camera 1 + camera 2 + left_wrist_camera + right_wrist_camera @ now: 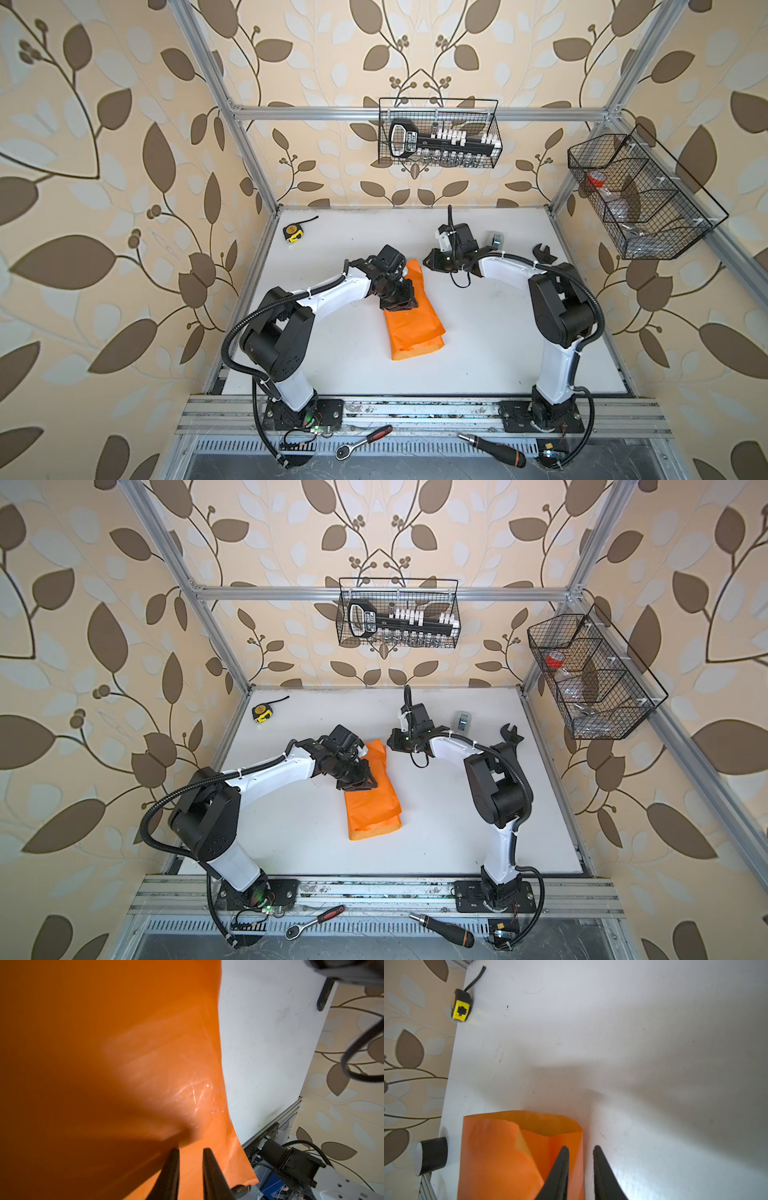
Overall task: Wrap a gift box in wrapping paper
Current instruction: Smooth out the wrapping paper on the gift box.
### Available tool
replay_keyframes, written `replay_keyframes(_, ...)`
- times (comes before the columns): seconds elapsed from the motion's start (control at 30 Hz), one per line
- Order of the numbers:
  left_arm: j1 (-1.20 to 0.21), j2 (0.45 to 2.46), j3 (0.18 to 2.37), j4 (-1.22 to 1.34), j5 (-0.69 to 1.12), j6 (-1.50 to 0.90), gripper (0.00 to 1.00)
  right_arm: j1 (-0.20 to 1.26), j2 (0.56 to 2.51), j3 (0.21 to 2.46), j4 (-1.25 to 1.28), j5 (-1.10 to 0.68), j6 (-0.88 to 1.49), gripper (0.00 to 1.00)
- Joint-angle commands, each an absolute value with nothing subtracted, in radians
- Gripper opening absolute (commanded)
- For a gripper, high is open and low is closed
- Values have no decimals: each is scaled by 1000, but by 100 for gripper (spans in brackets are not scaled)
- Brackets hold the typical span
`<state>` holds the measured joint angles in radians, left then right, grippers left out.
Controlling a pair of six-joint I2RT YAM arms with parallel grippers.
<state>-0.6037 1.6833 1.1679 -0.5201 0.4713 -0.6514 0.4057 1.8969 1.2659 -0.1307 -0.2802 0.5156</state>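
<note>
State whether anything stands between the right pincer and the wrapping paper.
Nothing visible does. The right pincer is at the edge of the paper, jaws slightly apart, with bare table on its other side.

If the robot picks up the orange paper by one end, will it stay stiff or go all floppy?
Probably floppy: the wrapping paper looks thin and already bends into soft folds. Its open end curls, so it may sag. Its shiny surface could be a bit slippery.
</note>
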Motion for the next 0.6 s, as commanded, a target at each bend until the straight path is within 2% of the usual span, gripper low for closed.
replay_keyframes(0.0,-614,1685,1262,-622,437,-608,25,403,1768,1179,-151,-290,486,24)
replay_keyframes(0.1,-615,1658,1315,-673,414,-591,25,421,1682,1091,-141,-305,492,24)
replay_keyframes(0.23,-614,1606,1308,-704,383,-583,27,473,1580,982,-133,-324,487,36)
replay_keyframes(0.57,-614,1604,1174,-579,417,-633,27,593,1454,774,-117,-301,520,39)
